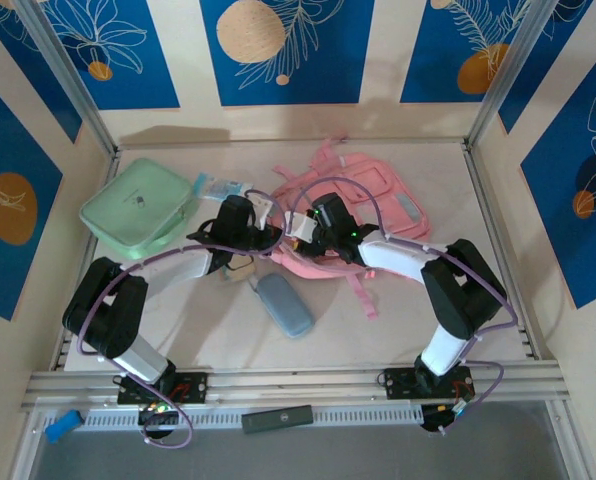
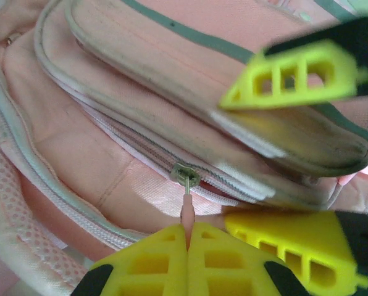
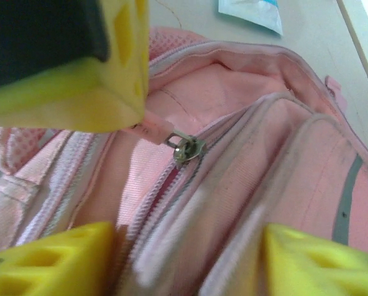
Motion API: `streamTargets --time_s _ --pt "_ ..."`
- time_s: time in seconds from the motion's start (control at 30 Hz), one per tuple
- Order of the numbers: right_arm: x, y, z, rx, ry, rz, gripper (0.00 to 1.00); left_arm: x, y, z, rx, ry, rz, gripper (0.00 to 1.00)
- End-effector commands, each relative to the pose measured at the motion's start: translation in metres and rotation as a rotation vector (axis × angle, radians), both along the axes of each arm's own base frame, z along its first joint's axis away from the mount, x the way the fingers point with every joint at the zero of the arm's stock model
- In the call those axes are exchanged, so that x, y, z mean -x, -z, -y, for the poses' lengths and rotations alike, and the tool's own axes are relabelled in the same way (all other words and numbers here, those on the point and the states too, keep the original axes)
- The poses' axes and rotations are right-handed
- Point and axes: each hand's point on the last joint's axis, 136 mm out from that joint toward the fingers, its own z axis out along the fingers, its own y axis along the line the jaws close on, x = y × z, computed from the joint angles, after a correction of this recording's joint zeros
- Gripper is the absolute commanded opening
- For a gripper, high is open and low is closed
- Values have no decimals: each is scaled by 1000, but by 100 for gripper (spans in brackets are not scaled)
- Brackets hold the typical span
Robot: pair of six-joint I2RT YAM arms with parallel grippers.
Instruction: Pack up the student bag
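Left gripper (image 1: 267, 238), top external view: over mid-table, at the near-left edge of the student bag (image 1: 378, 195). How its jaws stand is not legible from here.
Right gripper (image 1: 300, 228): just beside the left one, on the same edge of the bag.
Student bag: pink, lying flat at the far centre-right of the table (image 1: 408, 320), with straps trailing toward the arms.
Mint green case (image 1: 138, 208): far left, apart from the bag.
Packet (image 1: 223, 186): between the case and the bag.
Grey-blue pouch (image 1: 285, 304): near centre, apart from the bag.

Left wrist view.
Left gripper: fingers pressed fully together, pinching the end of the pink zip pull (image 2: 188, 208).
Zip pull: runs straight from the fingertips up to the metal zip slider (image 2: 185, 174).
Zip slider: sits on the zip line between the bag's main body and its front pocket.
Right gripper: one yellow finger above and one below, with the padded pocket edge between them.

Right wrist view.
Right gripper: jaws parted wide, straddling the front-pocket edge beside the zip. Whether the pads press the fabric cannot be told.
Left gripper: one finger at upper left, with the zip pull clamped at its tip and the slider just beyond.
Student bag: only a narrow slit shows between the zip teeth at the slider.
Packet: on the table beyond the bag.
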Motion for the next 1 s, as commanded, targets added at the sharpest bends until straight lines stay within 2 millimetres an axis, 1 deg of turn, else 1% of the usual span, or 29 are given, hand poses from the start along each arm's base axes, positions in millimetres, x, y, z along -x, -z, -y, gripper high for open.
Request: streamTargets --time_s 0.0,0.07,0.17,0.2,0.27,0.3,0.4,0.5,0.53,0.6,0.67,0.7,0.77,0.87,0.97 --pt "-16 -47 -2 -83 -23 131 40 -2 -9 -11 -23 -35 22 0" --pt "-3 -53 -4 -91 -87 96 26 -2 -9 -17 -39 -59 23 0" --pt "18 -63 -5 -117 -174 28 3 -3 -10 -31 -75 -125 26 0" --pt "27 -67 -3 -119 -201 11 0 -3 -12 -37 -89 -154 27 0" --pt "40 -74 6 -130 -230 13 0 -3 -13 -53 -126 -213 26 0" --pt "44 -79 15 -152 -229 12 0 -3 -11 -62 -149 -245 22 0" --pt "61 -94 34 -185 -220 8 0 -14 -8 -85 -163 -324 -4 0" --pt "77 -105 53 -214 -208 1 0 -30 -4 -96 -166 -352 -6 0" --pt "79 -103 60 -221 -194 -11 0 -36 -4 -98 -153 -359 -2 0" --pt "77 -101 68 -226 -156 -2 0 -46 -7 -95 -109 -347 12 0" --pt "81 -105 64 -243 -168 -3 0 -52 -4 -88 -93 -332 6 0" --pt "85 -105 60 -240 -189 -1 0 -55 -3 -81 -73 -302 5 0" --pt "85 -96 57 -208 -201 1 0 -60 0 -72 -40 -281 1 0" --pt "74 -92 61 -233 -163 -15 0 -75 8 -70 -41 -305 -10 0" --pt "56 -93 64 -262 -128 8 0 -87 8 -66 -27 -325 -8 0"
